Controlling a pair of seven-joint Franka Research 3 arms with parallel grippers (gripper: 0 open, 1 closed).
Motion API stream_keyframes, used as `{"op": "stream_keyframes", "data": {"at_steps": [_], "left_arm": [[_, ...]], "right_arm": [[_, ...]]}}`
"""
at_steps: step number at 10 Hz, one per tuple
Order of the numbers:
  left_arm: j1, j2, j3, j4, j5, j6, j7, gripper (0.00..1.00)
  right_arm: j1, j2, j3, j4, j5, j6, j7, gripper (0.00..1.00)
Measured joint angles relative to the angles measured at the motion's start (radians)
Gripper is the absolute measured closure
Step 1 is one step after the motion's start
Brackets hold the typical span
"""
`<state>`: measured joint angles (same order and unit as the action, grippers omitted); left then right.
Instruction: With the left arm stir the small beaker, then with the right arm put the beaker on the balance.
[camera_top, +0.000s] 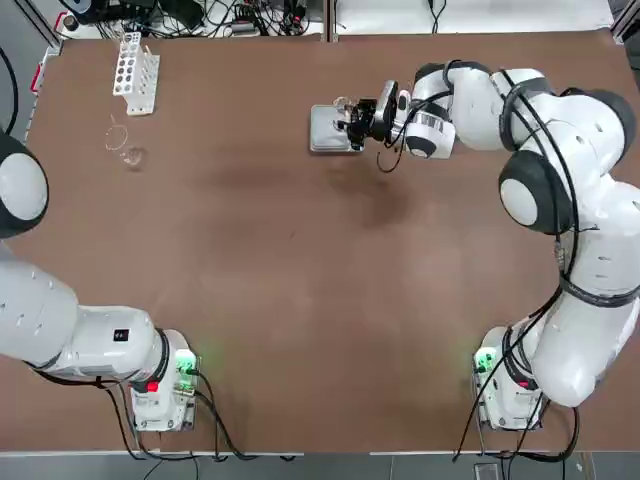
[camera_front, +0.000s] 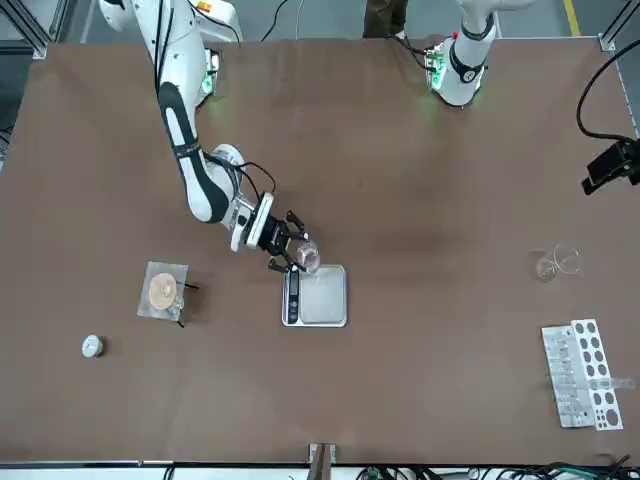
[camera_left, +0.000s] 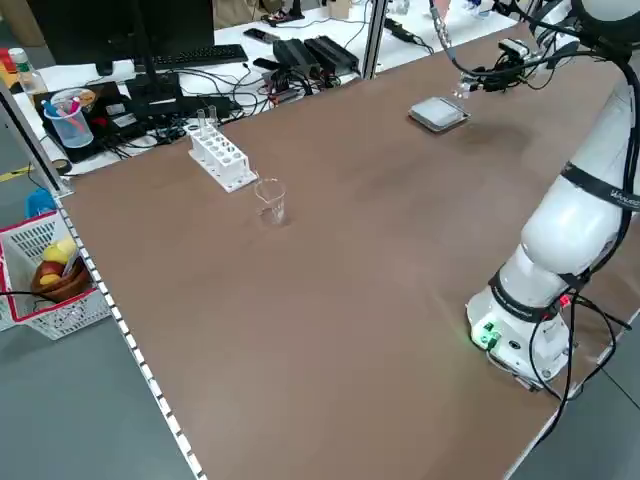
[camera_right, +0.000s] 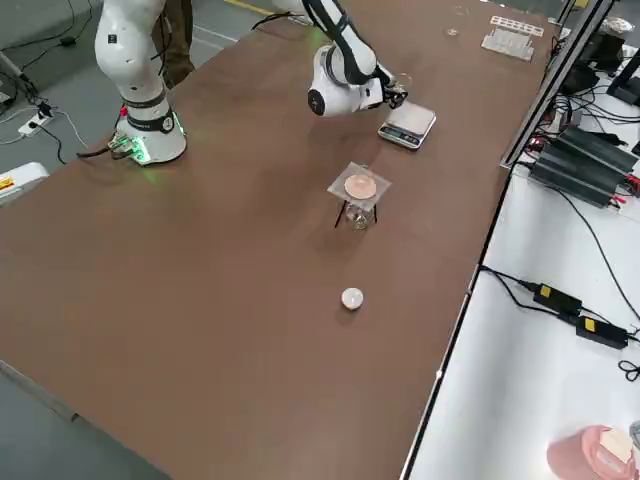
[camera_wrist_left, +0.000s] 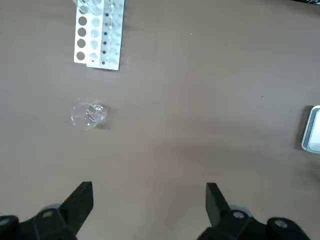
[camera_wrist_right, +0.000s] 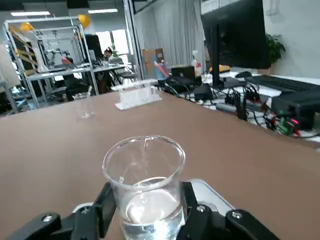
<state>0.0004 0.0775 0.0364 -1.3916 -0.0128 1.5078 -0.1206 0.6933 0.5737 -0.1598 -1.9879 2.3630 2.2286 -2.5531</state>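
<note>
Glass in hand: we see the small beaker (camera_wrist_right: 144, 187), clear and partly filled with a pale liquid, clamped between the fingers of the right gripper (camera_wrist_right: 145, 210), which presses on its lower walls from both sides.
Where it is: the small beaker hangs over the balance (camera_top: 331, 128), above the edge of the plate nearest the right arm (camera_top: 560, 180); we cannot tell whether its base touches the plate yet.
Why held so: we judge the low side grip keeps the rim clear and the liquid level, so the glass can go down flat on the plate.
Axis and heading: its long axis stands upright, mouth up, base toward the plate; we see no lean in the right wrist view.
Balance: silver-grey, its dark display strip on the side toward the robot's right, its square plate bare apart from the overhanging glass.
Left gripper: the left gripper (camera_wrist_left: 149, 205) is parked high, well apart from the balance on the robot's left, jaws spread and holding nothing.
Other glass: a wider clear vessel stands far from the balance on the left, beside the white test-tube rack (camera_top: 135, 72).
Stage, as we judge it: the stirring looks done and the placing is under way.
Risk, as we judge it: a set-down this near the plate's edge could tip the glass or skew the reading.
</note>
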Motion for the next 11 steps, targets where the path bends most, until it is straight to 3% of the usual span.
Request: {"op": "stream_keyframes", "data": {"at_steps": [3,11], "left_arm": [[-0.003,0.000,-0.002,0.000,0.000,0.000,0.000,0.00],[-0.004,0.000,-0.005,0.001,0.000,0.000,0.000,0.00]], "right_arm": [[0.007,0.070,0.000,0.069,0.011,0.055,0.010,0.42],[0.007,0.156,-0.011,0.190,0.019,0.076,0.036,0.42]]}}
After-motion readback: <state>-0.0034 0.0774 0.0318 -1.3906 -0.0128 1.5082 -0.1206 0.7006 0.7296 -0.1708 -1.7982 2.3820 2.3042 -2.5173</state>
